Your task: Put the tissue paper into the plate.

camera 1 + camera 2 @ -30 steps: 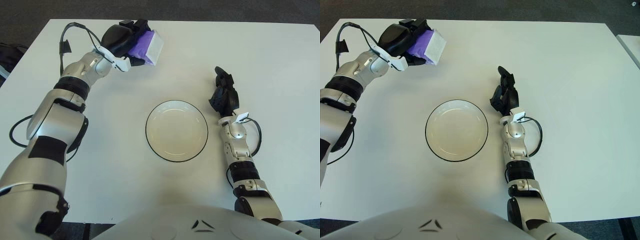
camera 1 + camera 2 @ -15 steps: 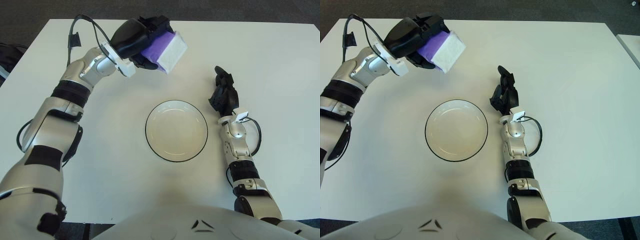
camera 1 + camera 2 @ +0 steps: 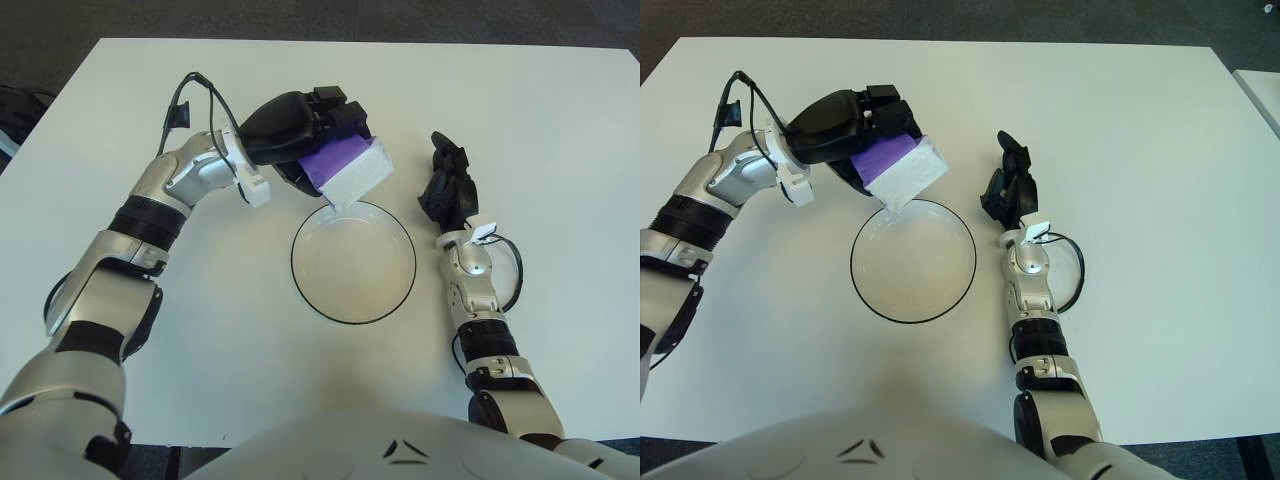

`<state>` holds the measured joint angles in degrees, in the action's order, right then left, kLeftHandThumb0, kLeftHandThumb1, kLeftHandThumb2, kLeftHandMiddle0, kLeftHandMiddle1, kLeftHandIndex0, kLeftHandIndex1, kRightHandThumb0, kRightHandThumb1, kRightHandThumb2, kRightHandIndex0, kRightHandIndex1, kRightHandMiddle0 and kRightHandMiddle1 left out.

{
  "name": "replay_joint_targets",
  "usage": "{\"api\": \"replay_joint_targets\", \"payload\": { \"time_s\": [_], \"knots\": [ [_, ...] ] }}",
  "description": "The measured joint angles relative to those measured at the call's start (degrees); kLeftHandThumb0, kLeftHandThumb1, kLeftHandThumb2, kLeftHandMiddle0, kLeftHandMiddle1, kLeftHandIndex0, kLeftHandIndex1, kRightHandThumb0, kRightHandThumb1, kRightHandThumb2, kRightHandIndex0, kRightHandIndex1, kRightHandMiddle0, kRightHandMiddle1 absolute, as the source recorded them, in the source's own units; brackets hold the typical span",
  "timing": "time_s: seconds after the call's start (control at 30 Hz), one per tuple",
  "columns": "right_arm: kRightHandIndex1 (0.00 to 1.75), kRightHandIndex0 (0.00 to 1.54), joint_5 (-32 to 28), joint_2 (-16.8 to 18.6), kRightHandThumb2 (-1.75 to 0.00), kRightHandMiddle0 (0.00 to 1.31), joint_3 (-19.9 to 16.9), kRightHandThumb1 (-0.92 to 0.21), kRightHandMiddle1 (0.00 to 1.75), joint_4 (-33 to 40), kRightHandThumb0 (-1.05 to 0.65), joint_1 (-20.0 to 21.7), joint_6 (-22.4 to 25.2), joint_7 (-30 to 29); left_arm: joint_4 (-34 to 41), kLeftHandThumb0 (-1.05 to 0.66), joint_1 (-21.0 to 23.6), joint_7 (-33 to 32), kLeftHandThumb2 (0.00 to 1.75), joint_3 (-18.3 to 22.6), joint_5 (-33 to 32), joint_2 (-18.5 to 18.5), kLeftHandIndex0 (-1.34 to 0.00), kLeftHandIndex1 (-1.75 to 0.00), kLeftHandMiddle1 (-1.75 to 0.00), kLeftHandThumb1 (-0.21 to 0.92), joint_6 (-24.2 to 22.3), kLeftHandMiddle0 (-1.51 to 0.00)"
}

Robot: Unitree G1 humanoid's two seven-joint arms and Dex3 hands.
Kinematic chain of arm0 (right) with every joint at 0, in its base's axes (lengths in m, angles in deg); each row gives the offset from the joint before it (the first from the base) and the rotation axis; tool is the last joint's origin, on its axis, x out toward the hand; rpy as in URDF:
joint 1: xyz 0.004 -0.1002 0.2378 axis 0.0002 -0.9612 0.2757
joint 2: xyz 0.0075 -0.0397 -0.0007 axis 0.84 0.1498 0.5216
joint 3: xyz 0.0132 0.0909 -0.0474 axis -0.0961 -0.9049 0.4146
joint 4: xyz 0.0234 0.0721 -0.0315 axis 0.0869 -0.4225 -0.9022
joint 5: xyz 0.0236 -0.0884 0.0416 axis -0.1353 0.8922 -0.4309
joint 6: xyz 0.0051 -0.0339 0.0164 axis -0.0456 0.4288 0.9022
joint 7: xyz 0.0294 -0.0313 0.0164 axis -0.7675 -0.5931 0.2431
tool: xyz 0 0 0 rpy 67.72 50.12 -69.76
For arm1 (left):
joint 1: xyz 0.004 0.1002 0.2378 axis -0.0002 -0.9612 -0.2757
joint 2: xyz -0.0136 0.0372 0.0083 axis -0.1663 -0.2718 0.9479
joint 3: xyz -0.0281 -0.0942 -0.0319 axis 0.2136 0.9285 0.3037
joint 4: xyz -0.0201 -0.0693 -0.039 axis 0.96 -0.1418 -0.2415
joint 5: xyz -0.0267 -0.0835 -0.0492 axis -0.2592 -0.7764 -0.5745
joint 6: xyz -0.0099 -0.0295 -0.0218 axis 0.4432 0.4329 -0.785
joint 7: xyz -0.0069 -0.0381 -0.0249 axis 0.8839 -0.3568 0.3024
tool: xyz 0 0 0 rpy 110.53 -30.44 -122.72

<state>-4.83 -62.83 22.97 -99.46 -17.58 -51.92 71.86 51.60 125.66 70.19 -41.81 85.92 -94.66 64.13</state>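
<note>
Since a second ago the left hand (image 3: 300, 135) carries the tissue paper (image 3: 350, 172), clenched in its fingers, from the table's far side to the plate (image 3: 353, 262) rim, release pending; right hand (image 3: 447, 190) waits beside the plate's right.

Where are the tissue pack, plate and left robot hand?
Purple-and-white tissue paper pack (image 3: 350, 170), left eye view, purple top face.
Round white black-rimmed plate (image 3: 300, 290), left eye view, left rim.
Left robot hand (image 3: 845, 130), right eye view, black back.
</note>
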Motion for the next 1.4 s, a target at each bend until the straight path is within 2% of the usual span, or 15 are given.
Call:
{"api": "replay_joint_targets", "payload": {
  "time_s": [0.23,0.63,1.4],
  "knots": [
    [0.00,0.26,0.1,0.0,-0.93,0.00,0.0,-0.92,0.53,-0.2,-0.71,0.0,0.0,-0.3,3.3,-0.44,-2.1,4.4,1.22,0.1,-1.5,-0.6,-0.55,-1.75,-1.75,0.39,0.8,-1.08],
    [0.00,0.26,0.2,0.0,-0.93,0.00,0.0,-0.92,0.51,-0.2,-0.73,0.0,0.0,-0.5,7.2,-0.44,-7.3,4.8,1.20,1.9,0.4,-0.6,-0.53,-1.75,-1.75,0.41,4.5,-1.06],
    [0.00,0.24,0.8,0.2,-0.93,0.00,-0.3,-0.92,0.49,-1.5,-0.72,1.4,0.0,-1.0,5.8,-0.43,-9.0,5.5,1.16,1.9,0.2,1.2,-0.51,-1.75,-1.75,0.44,8.0,-1.06]
  ]
}}
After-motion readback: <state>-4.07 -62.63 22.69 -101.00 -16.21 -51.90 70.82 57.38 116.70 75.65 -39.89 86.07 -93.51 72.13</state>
